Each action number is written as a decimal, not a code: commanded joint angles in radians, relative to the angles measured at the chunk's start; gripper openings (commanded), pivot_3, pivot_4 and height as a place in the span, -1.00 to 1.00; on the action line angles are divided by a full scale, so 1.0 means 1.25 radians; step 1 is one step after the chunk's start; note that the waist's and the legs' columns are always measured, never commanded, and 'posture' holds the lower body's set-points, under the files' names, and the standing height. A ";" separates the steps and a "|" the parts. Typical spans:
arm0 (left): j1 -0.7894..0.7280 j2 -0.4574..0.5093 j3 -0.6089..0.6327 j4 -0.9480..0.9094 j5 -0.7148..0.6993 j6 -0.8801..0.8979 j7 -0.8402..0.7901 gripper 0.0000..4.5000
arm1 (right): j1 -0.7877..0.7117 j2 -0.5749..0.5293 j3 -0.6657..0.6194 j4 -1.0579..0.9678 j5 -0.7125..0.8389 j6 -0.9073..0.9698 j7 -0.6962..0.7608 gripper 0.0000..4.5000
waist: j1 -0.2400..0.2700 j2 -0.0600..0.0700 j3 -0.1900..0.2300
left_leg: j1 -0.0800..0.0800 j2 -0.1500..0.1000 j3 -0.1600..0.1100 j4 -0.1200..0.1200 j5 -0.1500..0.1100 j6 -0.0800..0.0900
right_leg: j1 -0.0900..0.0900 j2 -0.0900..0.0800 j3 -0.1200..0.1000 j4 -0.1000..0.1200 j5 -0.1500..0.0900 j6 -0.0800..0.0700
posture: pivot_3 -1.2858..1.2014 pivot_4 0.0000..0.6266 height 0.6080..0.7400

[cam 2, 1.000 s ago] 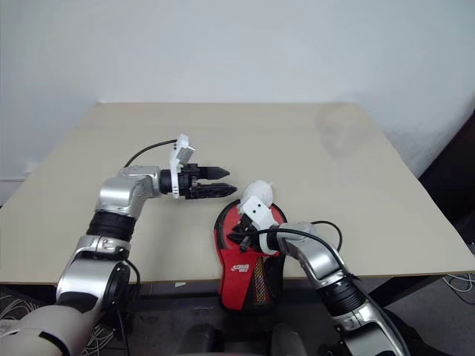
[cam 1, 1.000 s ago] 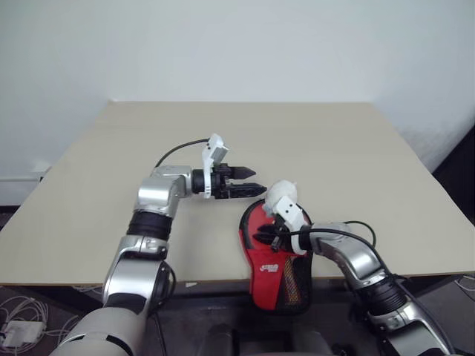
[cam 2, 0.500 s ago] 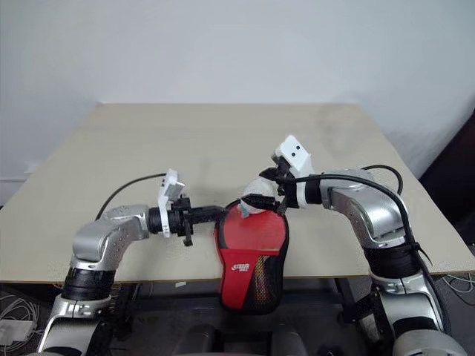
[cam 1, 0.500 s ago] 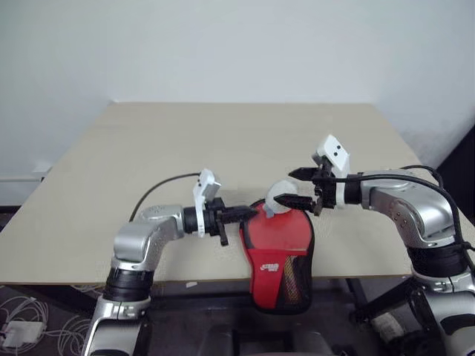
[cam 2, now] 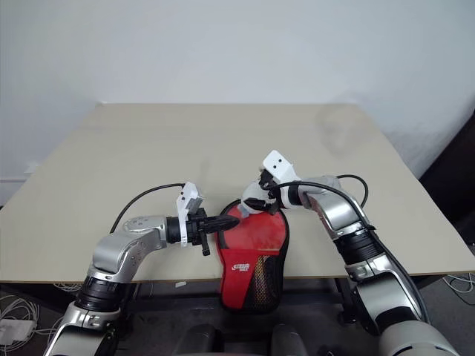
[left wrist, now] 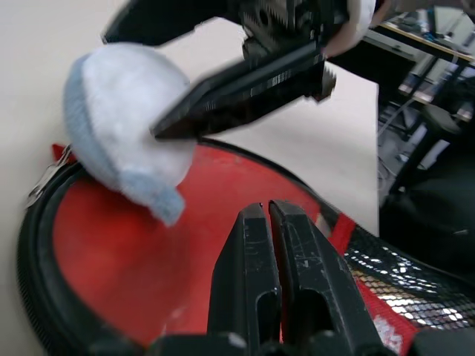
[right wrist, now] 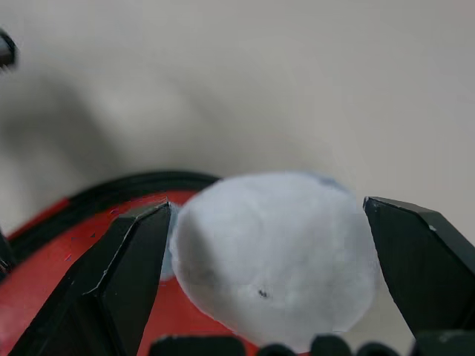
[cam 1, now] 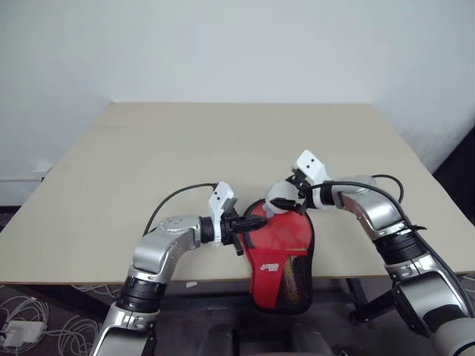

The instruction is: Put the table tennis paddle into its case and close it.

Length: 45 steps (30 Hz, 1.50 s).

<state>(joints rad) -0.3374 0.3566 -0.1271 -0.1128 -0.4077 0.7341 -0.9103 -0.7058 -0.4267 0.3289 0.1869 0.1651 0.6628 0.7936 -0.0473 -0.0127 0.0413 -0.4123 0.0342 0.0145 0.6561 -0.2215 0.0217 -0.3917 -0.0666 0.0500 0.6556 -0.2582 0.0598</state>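
Two hands meet over the case (cam 1: 282, 237), which lies at the near edge of the tabletop (cam 1: 185, 148) with its narrow handle end hanging off.

My left hand (cam 1: 251, 221) is closed, its black fingers (left wrist: 252, 282) pressed together with no gap. The tips sit at the case's rim on that hand's side. I cannot tell whether they pinch any fabric.

My right hand (cam 1: 284, 204) is open. Its two wedge-shaped fingers stand on either side of a pale puff ball (right wrist: 271, 252) without squeezing it. The ball rests at the rim of the case farthest from the hanging end, just ahead of the left hand's fingertips.

I cannot pick out the table tennis paddle apart from the case. I judge that it already lies inside, under the red cover.

The step in hand looks like closing the case. To do it well, I would keep the left hand pressing that edge down as an anchor. I would close the right hand squarely on the ball, which I take to be the zip pull, and draw it steadily along the rim. A slanted grip could slip off the soft ball. A hard tug could drag the case off the edge.

- Case: paddle-shaped, smooth red fabric with a white logo (cam 1: 270, 265).
- Pocket: black mesh pocket (cam 1: 297, 285) on the hanging part, open-weave and slightly shiny.
- Rim: a thick black zipper rim (left wrist: 37, 311), raised like a cord.
- Ball: round, fuzzy white, grey-blue along one edge.
- Tabletop: flat, matt and pale beige.
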 commanded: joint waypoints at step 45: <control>-0.072 -0.076 -0.193 0.347 0.251 -0.308 0.035 -1.00 | -0.276 0.019 -0.081 0.595 -0.164 -0.276 -0.012 -0.88 | 0.000 0.003 -0.002 | 0.001 -0.001 0.000 0.001 0.000 0.000 | 0.001 0.000 0.000 0.001 0.000 0.000 | 0.03 -1.00 1.00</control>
<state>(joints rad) -0.4445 0.2482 -0.3408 0.2822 -0.1301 0.3086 -0.8606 -1.0113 -0.3664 0.2581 0.9394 -0.0222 0.3436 0.7872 -0.0475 -0.0088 0.0393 -0.4110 0.0336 0.0144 0.6571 -0.2214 0.0217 -0.3900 -0.0668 0.0500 0.6565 -0.2581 0.0598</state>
